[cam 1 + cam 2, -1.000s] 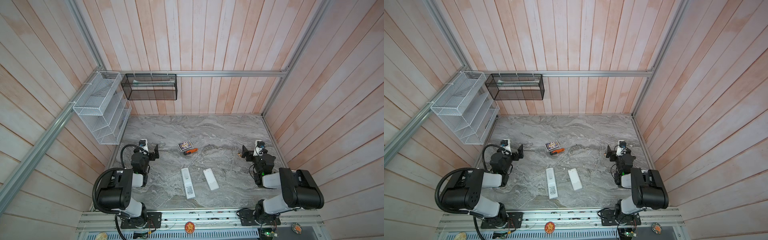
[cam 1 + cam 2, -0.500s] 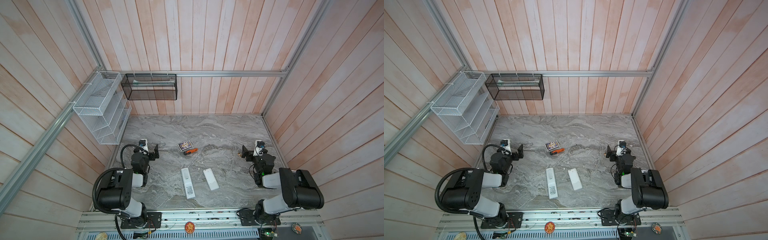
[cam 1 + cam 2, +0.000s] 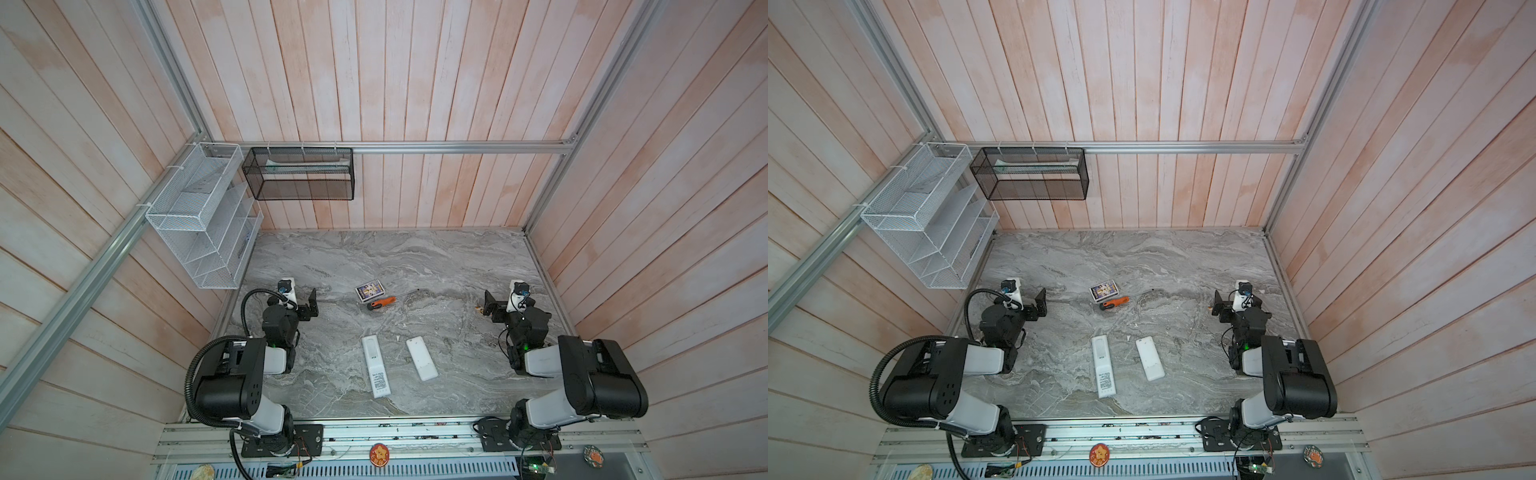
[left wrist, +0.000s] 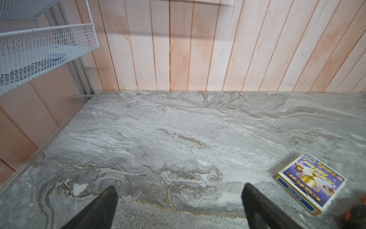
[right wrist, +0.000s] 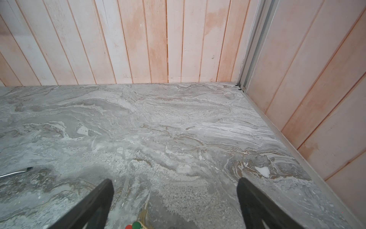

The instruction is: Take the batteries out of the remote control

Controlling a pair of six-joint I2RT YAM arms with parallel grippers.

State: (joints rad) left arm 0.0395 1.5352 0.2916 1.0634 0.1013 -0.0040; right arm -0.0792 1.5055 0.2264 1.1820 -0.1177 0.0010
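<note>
Spread wide, holding nothing: left end effector and right end effector. No batteries in sight, likely inside labelled remote or plain remote, lower centre in both top views, long axes up-down the frame, labelled one nearer the left arm. Screwdriver and card box above, off the path.

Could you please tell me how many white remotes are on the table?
2. The longer remote lies at the front middle; the shorter remote lies beside it on its right, not touching. None appears hidden.
</note>
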